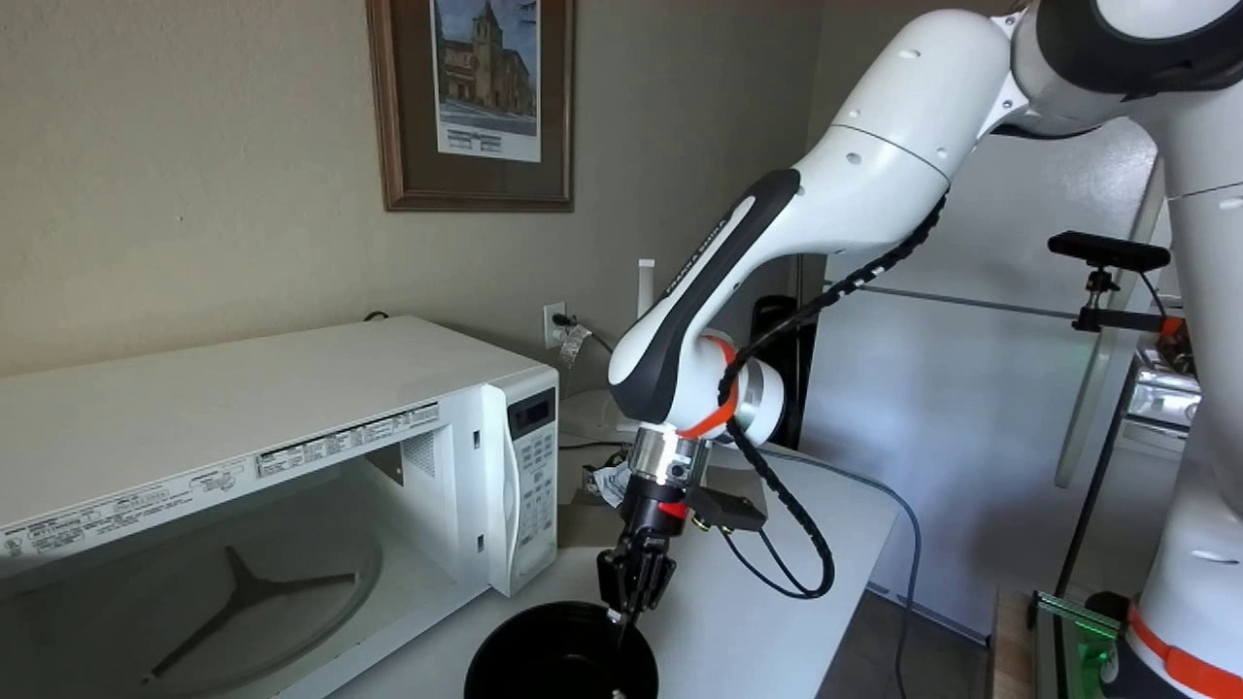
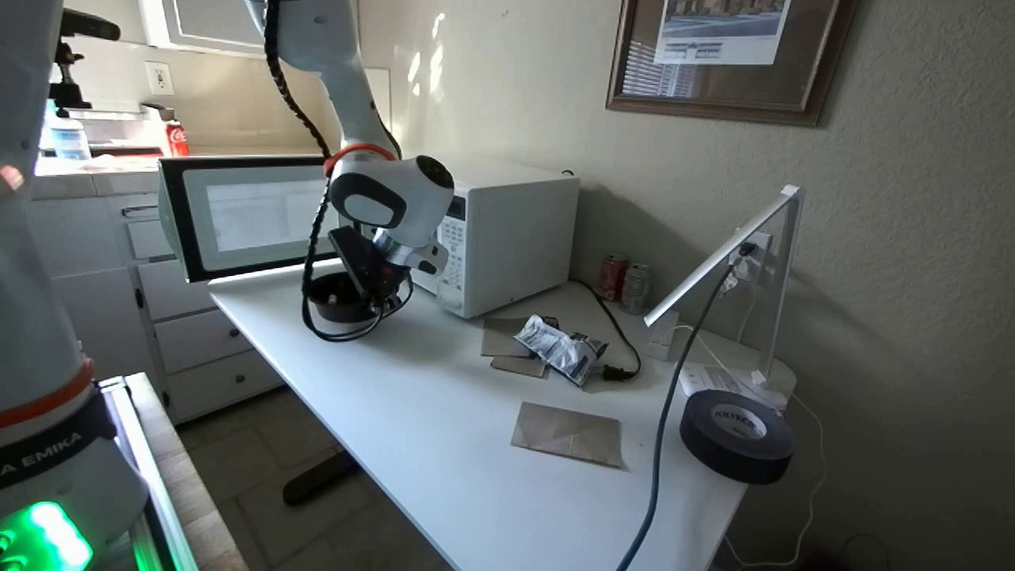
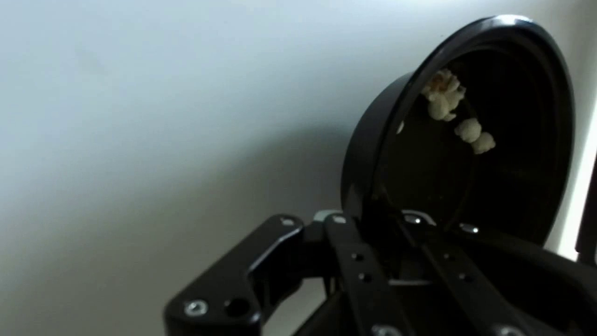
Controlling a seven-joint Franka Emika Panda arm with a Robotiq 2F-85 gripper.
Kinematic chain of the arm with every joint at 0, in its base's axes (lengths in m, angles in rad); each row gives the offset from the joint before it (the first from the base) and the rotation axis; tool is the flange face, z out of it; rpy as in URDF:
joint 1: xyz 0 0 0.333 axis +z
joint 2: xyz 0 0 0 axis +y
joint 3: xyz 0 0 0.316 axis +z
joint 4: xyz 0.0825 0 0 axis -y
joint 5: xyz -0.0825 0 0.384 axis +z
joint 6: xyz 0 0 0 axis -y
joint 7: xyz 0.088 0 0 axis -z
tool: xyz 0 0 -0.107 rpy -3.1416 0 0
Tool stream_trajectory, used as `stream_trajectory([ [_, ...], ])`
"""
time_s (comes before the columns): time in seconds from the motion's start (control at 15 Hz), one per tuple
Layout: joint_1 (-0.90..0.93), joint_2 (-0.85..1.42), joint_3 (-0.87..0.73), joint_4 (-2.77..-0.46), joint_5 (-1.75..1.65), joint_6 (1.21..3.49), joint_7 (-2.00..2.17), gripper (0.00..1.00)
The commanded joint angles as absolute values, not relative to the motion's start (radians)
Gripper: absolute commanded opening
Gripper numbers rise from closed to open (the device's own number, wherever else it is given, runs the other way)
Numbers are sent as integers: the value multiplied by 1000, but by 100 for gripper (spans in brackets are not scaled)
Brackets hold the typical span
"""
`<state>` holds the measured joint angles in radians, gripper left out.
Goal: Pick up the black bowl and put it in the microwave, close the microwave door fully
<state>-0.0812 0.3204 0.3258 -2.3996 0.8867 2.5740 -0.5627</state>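
The black bowl (image 1: 539, 652) is on or just above the white table beside the microwave (image 1: 291, 379), cut off by the view's lower edge. In the wrist view the bowl (image 3: 517, 186) holds several pieces of popcorn (image 3: 443, 95). My gripper (image 1: 626, 607) is at the bowl's rim. In the wrist view its fingers (image 3: 375, 221) are close together on both sides of the bowl's wall, shut on it. The microwave's door (image 2: 194, 226) stands wide open in an exterior view, where the arm partly hides the bowl (image 2: 335, 287). The microwave's inside shows a three-armed turntable support (image 1: 252, 587).
The table (image 2: 444, 444) also bears cardboard pieces (image 2: 567, 434), a silver packet (image 2: 559, 349), two cans (image 2: 622, 281), a black plug, a lamp (image 2: 706, 262) and a tape roll (image 2: 737, 436). A black cable (image 1: 777, 485) loops beside the wrist.
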Motion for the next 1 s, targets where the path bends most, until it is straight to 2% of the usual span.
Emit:
stream_trajectory([
  [0.0,-45,309,328,-2367,1035,2547,-608,2],
  [0.4,34,317,300,-2290,1171,2542,-617,2],
  [0.47,45,311,282,-2304,1142,2552,-596,9],
  [0.8,59,312,277,-2291,1152,2552,-595,9],
  [0.87,59,312,277,-2291,1152,2553,-595,2],
  [0.93,63,317,279,-2284,1175,2569,-601,2],
])
